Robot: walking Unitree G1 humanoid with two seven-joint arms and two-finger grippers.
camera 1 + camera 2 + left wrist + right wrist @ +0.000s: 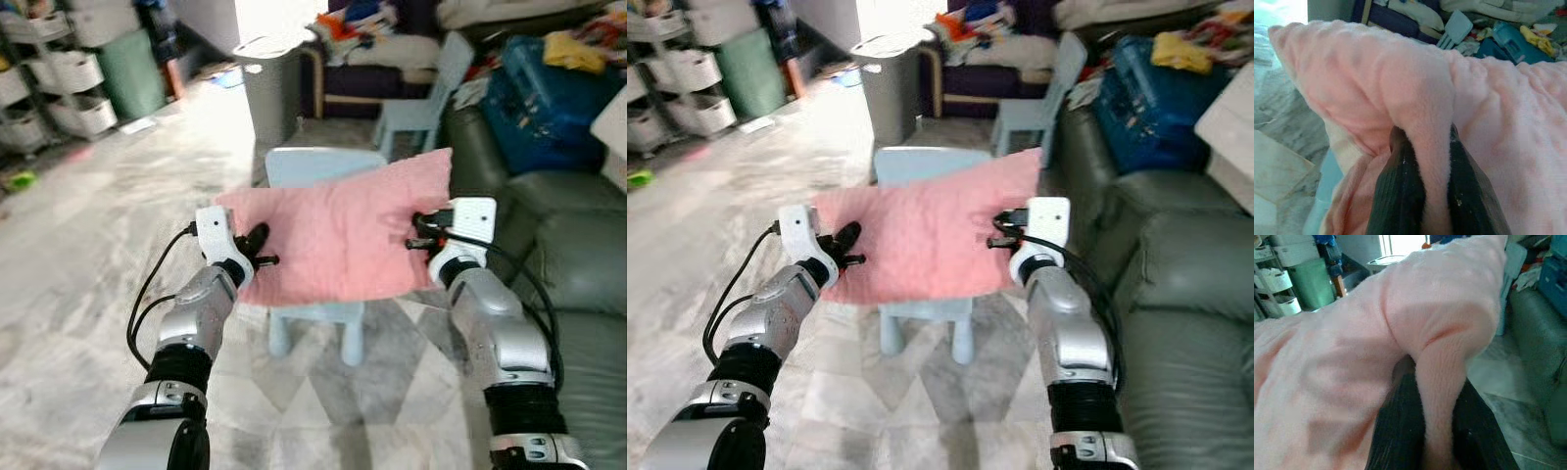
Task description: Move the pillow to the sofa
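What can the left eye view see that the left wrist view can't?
The left eye view alone takes in both arms, the right pincer, the green sofa and the small blue chair under the pillow. The left wrist view alone shows, close up, a pink fold pinched between the black fingers. Both show the pink pillow and the left pincer.

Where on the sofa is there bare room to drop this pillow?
The dark green sofa has bare seat and arm cushions on its near part, right of the right hand. Farther back it is crowded: a blue bag and a yellow cloth fill it. Both hands, the left hand included, pinch the pink pillow over the small blue chair.
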